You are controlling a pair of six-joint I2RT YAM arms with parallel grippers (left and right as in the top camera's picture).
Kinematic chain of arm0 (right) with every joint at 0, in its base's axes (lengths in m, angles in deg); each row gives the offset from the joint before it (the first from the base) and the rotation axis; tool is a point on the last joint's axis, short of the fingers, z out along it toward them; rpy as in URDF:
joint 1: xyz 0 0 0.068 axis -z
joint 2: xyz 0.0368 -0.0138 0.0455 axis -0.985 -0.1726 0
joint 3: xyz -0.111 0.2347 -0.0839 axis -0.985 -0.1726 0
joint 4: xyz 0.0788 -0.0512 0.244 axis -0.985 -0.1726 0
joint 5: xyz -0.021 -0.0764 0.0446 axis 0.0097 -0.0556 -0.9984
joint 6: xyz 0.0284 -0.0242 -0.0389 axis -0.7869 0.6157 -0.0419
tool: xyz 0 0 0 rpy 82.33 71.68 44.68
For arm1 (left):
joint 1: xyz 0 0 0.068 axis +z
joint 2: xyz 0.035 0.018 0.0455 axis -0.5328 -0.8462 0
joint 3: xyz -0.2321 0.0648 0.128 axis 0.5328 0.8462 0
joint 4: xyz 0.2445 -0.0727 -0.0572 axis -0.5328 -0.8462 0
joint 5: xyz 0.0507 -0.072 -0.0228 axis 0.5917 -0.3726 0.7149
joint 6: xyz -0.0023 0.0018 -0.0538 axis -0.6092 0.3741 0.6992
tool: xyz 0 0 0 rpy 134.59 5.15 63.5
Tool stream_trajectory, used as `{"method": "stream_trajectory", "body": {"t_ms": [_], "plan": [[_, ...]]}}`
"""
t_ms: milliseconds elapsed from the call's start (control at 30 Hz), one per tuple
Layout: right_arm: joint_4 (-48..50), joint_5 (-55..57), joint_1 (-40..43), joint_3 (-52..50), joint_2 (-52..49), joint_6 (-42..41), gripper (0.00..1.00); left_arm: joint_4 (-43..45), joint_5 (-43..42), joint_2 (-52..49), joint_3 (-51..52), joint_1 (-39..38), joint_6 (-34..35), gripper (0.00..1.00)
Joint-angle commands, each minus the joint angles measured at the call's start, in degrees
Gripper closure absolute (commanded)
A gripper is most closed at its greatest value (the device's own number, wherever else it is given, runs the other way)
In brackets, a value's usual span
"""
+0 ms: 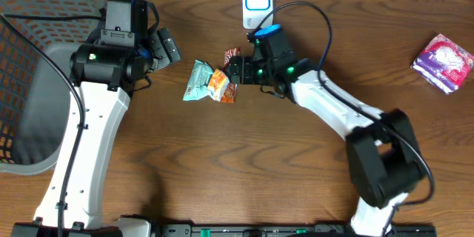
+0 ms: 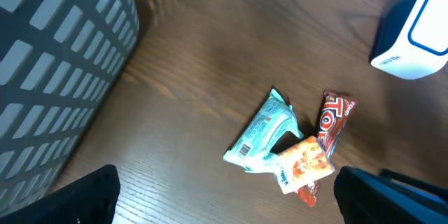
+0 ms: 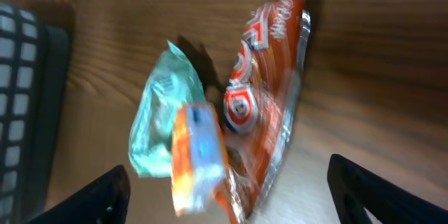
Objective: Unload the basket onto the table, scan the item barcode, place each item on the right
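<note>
Packet in purple, well right of scanner, shows overhead only.

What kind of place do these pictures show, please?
Probably a mock checkout bench for robot tests, not a real shop. A white and blue scanner stands at the far edge of a wooden table, wrapped snacks lie near it, and a grey mesh basket sits at one side.

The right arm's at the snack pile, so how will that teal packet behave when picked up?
The teal packet is probably floppy: its film looks crinkled. Likely light, being thin and flat. Lifting it may drag the orange packet that seems to overlap its corner.
</note>
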Motion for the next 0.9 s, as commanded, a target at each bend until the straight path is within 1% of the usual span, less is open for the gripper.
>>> {"method": "stream_trajectory", "body": {"t_ms": [0,67,200,533,600,700,733,767,800,867], "plan": [[3.72,-0.42,-0.13,-0.48,-4.09,-3.67,0.19,-0.17,0.31,-0.31,-0.42,0.24,0.46,0.02],[5.81,0.11,-0.13,0.04,-5.84,-4.15,0.24,-0.17,0.31,-0.31,-0.42,0.24,0.46,0.02],[5.90,4.83,-0.13,1.73,-7.50,-4.33,0.28,-0.17,0.31,-0.31,-0.42,0.24,0.46,0.02],[6.73,5.14,-2.01,2.47,-12.24,-4.11,0.30,-0.17,0.31,-0.31,-0.42,0.24,0.46,0.02],[6.47,4.92,-2.32,2.47,-13.14,-2.75,0.33,-0.17,0.31,-0.31,-0.42,0.24,0.46,0.02],[4.90,5.03,-2.36,2.47,-13.40,-0.72,0.40,-0.17,0.31,-0.31,-0.42,0.24,0.46,0.02],[3.69,5.38,-2.14,2.78,-13.31,0.48,0.43,-0.17,0.31,-0.31,-0.42,0.24,0.46,0.02],[1.79,6.25,-1.97,3.43,-13.18,1.49,0.49,-0.17,0.31,-0.31,-0.42,0.24,0.46,0.02],[-1.51,8.48,-1.68,4.72,-13.16,2.73,0.52,-0.17,0.31,-0.31,-0.42,0.24,0.46,0.02],[-8.68,13.84,-1.29,7.85,-13.16,5.46,0.53,-0.17,0.31,-0.31,-0.42,0.24,0.46,0.02]]}}
